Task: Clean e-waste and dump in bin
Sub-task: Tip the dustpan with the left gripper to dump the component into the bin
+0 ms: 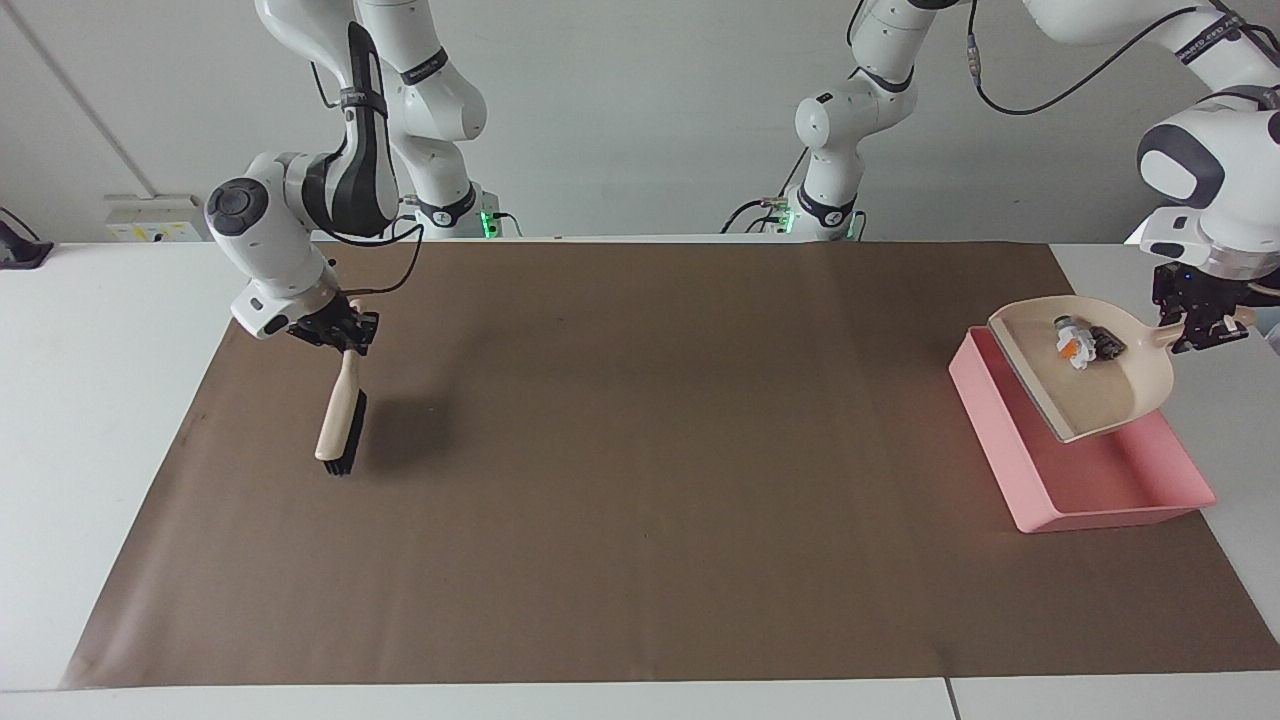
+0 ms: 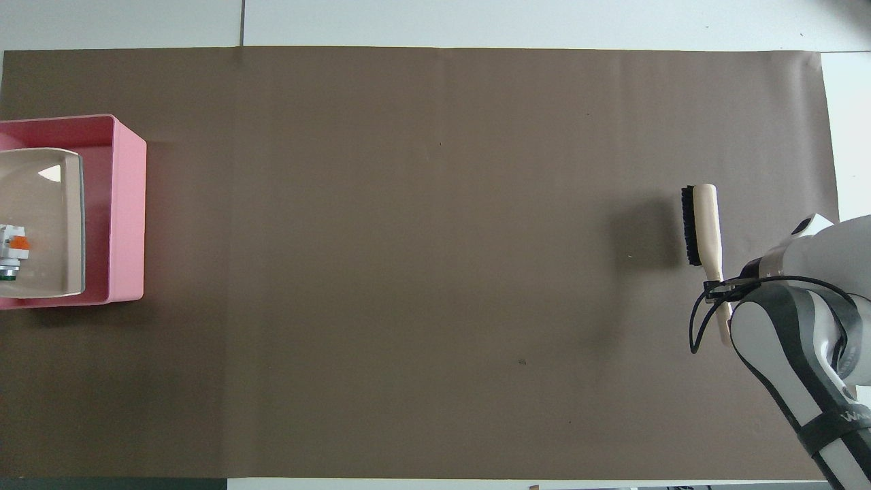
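The e-waste (image 1: 1075, 345), a white piece and a small black block (image 1: 1105, 343), lies in the beige dustpan (image 1: 1100, 395). My left gripper (image 1: 1200, 325) is shut on the dustpan's handle and holds the pan in the air over the pink bin (image 1: 1010, 460). In the overhead view the dustpan (image 2: 41, 204) covers much of the bin (image 2: 128, 204), with the white piece of the e-waste (image 2: 12, 250) at the frame's edge. The left gripper is out of that view. My right gripper (image 1: 345, 335) is shut on the handle of a brush (image 1: 338, 420), bristles down over the mat.
A brown mat (image 1: 640, 450) covers most of the white table. The bin stands at the left arm's end of the mat. The brush (image 2: 704, 224) hangs at the right arm's end, where the right gripper (image 2: 721, 286) also shows.
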Robot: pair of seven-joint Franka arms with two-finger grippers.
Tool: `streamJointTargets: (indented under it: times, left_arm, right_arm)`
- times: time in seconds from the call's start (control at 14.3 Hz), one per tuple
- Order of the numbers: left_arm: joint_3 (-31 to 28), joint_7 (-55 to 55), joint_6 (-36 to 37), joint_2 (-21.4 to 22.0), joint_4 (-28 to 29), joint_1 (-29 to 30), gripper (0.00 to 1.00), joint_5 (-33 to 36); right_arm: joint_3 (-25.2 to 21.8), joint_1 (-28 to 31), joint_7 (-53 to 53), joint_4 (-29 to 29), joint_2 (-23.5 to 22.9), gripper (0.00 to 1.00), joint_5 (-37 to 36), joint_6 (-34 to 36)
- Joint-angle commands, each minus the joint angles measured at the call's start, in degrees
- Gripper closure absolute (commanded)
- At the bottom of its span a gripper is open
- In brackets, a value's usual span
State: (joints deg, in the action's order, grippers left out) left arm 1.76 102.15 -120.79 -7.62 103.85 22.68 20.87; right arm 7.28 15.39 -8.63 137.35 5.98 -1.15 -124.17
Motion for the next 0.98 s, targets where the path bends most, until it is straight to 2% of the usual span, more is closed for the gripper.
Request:
streamJointTargets:
  times: [0.0,0.21,0.56,0.63,0.77,0.84,0.91]
  left_arm:
    - [-0.27,-3.33,-0.76,-2.4,-3.3,-1.49,1.0,6.08]
    - [-0.27,-18.88,-0.24,-1.88,-1.2,-5.27,1.0,23.38]
    - [-0.27,-27.25,4.59,-0.91,0.3,-8.96,1.0,36.59]
    - [-0.27,-28.14,6.34,-0.91,0.22,-9.23,1.0,38.79]
    - [-0.27,-28.5,8.02,-0.82,-0.22,-9.94,1.0,41.62]
    - [-0.27,-27.89,8.29,-0.73,-0.83,-9.94,1.0,41.71]
    - [-0.27,-27.19,8.73,-0.12,-1.62,-9.94,1.0,41.62]
  right_arm:
    - [0.64,1.92,-2.7,2.22,1.76,0.99,-0.43,-1.42]
    - [0.72,2.54,-3.85,2.3,0.96,0.97,-0.43,-3.09]
    - [0.72,2.54,-4.29,3.01,1.14,0.81,-0.43,-2.83]
    - [0.72,2.54,-5.6,3.01,1.14,0.74,-0.43,-2.92]
    - [0.72,2.54,-6.75,3.01,1.14,0.39,-0.43,-2.83]
    - [0.72,2.45,-6.75,2.92,1.14,0.02,-0.43,-2.74]
    - [0.72,1.93,-6.58,2.4,1.05,0.0,-0.43,-2.48]
